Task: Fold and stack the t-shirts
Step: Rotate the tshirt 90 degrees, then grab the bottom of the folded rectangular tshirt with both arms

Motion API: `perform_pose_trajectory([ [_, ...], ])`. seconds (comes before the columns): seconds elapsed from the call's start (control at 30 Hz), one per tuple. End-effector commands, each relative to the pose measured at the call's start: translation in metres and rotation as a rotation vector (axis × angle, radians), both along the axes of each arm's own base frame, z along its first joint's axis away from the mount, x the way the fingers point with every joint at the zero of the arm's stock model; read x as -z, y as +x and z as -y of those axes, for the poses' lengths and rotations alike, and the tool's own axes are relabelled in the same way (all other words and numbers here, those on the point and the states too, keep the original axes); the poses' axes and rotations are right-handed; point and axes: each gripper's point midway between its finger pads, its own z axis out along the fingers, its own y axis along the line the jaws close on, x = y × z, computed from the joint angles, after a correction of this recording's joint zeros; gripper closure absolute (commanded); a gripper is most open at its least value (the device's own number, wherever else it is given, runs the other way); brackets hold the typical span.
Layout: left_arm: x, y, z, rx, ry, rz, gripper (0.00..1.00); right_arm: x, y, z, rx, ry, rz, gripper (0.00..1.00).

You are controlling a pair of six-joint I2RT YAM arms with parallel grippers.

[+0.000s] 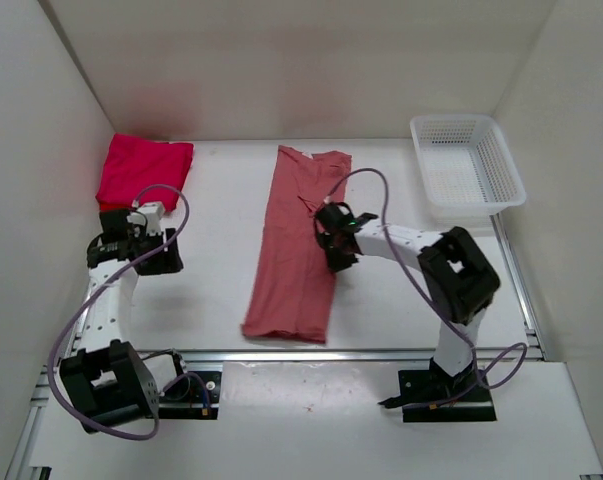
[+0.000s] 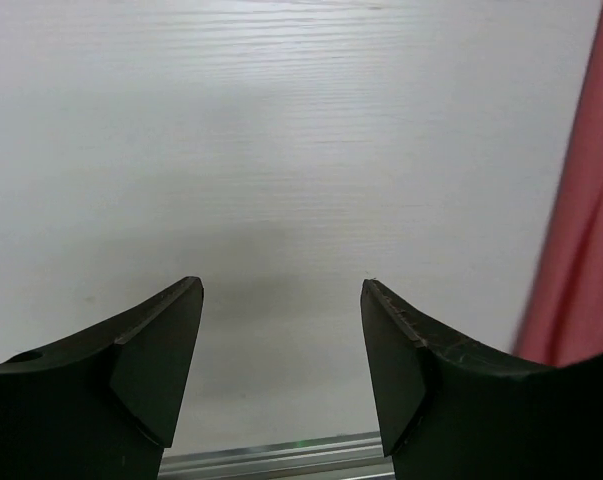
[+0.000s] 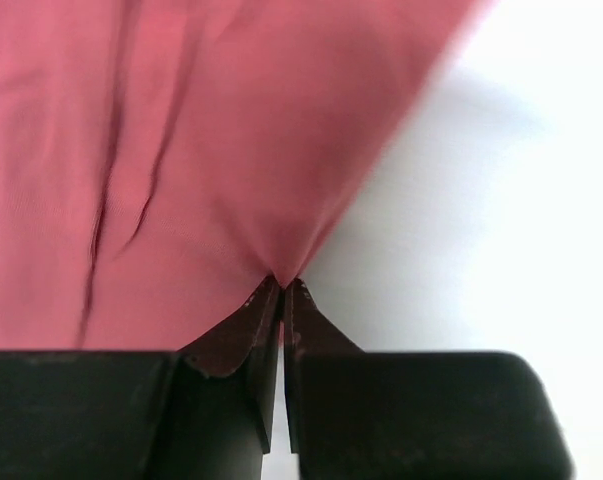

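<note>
Your right gripper (image 3: pixel 283 285) is pinched tight on a small peak of fabric: the two fingertips meet with the cloth drawn up between them, on the right-hand edge of the salmon pink shirt (image 1: pixel 296 250). In the right wrist view the cloth spreads away from that pinch with a few long creases, and bare table (image 1: pixel 211 270) shows just beside it.

That shirt lies as a long narrow strip down the middle of the table, running from the far side toward the aluminium rail (image 1: pixel 361 352) at the near edge.

Your left gripper (image 2: pixel 281 285) stands wide apart with nothing between its fingers, over white table surface. An edge of the pink shirt shows at the right margin of the left wrist view, apart from the fingers.

Beyond the left arm, in the far left corner, sits a folded red shirt (image 1: pixel 144 170). You cannot tell whether another shirt lies under it.

At the far right is the white mesh basket (image 1: pixel 476 207), well apart from both shirts; its mesh floor shows from wall to wall.
</note>
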Motion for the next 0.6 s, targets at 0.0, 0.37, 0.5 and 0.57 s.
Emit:
perform_pose_trajectory([
  [0.0,-0.012,0.011,0.032,0.153,-0.046,0.020,0.25,0.008,-0.015,0.062,-0.038,-0.107,-0.008,0.96],
  [0.37,-0.001,-0.006,0.159,0.605,-0.106,-0.109,0.25,-0.060,-0.064,0.069,-0.317,0.149,0.070,0.34],
  [0.5,0.019,-0.039,0.212,0.808,-0.076,-0.184,0.29,-0.067,-0.115,0.045,-0.475,0.264,0.005,0.40],
  [0.57,0.030,-0.048,0.224,0.829,-0.084,-0.209,0.30,-0.066,-0.118,0.041,-0.474,0.284,-0.005,0.41],
])
